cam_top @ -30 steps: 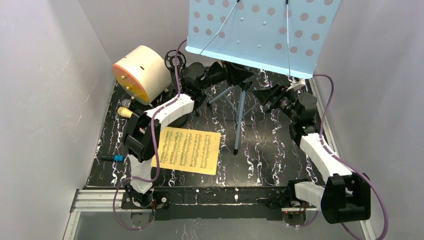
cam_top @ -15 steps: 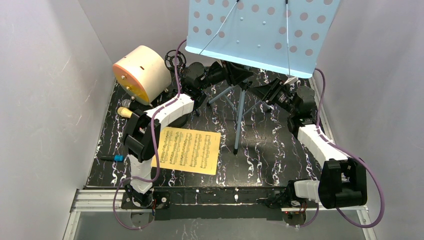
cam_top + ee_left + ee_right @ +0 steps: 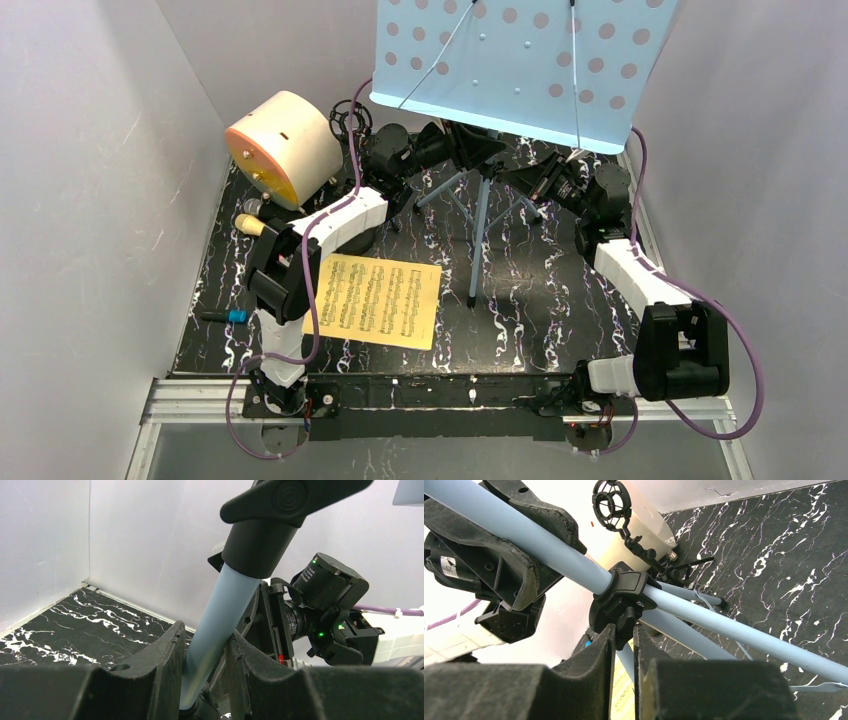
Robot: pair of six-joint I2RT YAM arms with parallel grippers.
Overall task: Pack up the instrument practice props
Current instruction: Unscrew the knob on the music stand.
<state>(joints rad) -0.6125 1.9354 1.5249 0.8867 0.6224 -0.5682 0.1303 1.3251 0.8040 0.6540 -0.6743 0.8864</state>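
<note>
Claws, two of them, meet on one music rack (image 3: 520,60), which stands upright at the back of the tabletop (image 3: 530,290) on three pale-blue legs (image 3: 478,240). The left claw (image 3: 205,655) is clamped on the rack's slanting pole (image 3: 220,615), a finger pressed to each side, just under the black knob. The right claw (image 3: 624,650) is drawn in to a narrow slot, with the lower lug of the black collar (image 3: 621,597) pinched in it, where the legs join. One yellow score sheet (image 3: 375,300) lies flat near the left arm. One cream cylinder (image 3: 285,140) sits in the far-left corner, with one cream microphone (image 3: 250,224) lying just below it.
</note>
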